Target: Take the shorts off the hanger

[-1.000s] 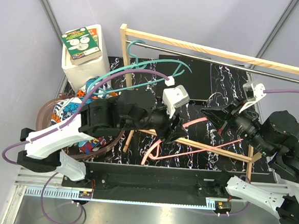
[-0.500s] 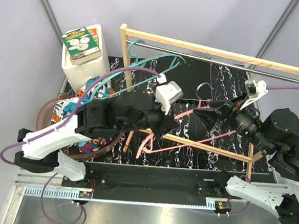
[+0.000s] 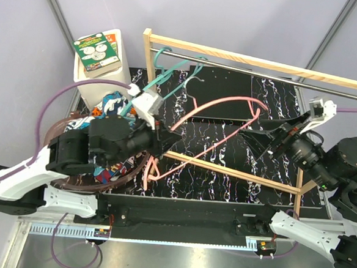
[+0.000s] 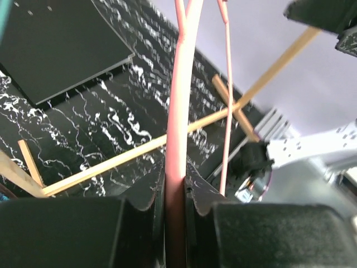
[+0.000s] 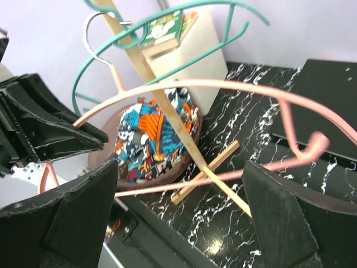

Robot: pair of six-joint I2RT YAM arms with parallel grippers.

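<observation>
Top external view: left jaws, clamped on the bare pink hanger (image 4: 179, 111), have swung it leftward; right jaws gape empty; shorts (image 5: 153, 131) lie heaped far left, seemingly freed.

Hanger (image 3: 223, 103) is sitting between the fingers of my left claw (image 4: 174, 187), arching rightward over the rack's base bar (image 3: 237, 173), its far end hanging near my right claw (image 3: 261, 140). Shorts (image 5: 150, 134) are lying in the basket (image 3: 51, 136) left of my left claw, box (image 3: 96, 85) standing behind it.
</observation>
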